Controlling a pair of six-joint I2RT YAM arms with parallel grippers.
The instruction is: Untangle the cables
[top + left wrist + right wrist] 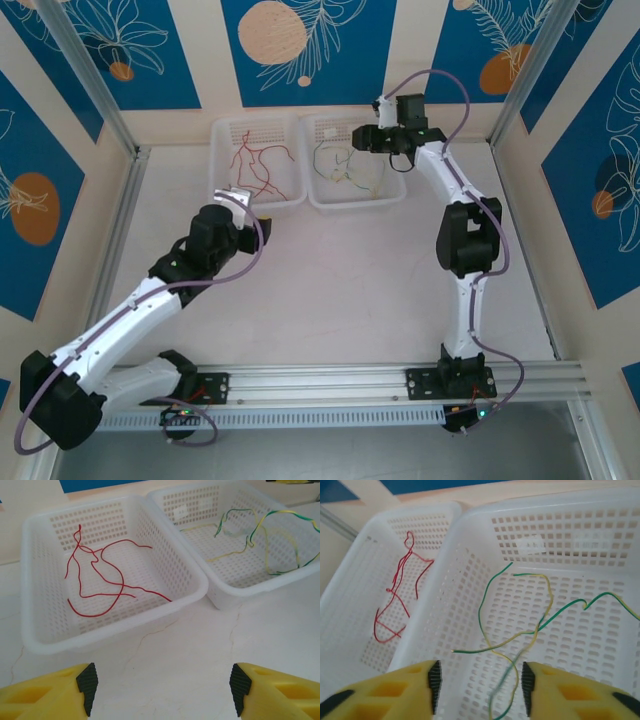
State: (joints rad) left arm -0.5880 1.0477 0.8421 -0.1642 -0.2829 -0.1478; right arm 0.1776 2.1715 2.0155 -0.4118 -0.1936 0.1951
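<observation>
Here, I look down on the bench and along both wrists. Two white perforated baskets stand side by side at its far edge, their adjoining rims touching.

The left basket holds the red cables, which lie in loose loops on its floor and cross one another in several places. The right basket holds the green and yellow cables, which also cross one another over its floor.

The left jaws stand wide open over bare bench, just in front of the left basket's near wall, with nothing between their black pads.

The right jaws are open too and hang above the right basket. A blurred green-and-yellow strand runs through the gap between their pads. The gap is far wider than the strand, and I cannot tell whether the strand touches either pad.
</observation>
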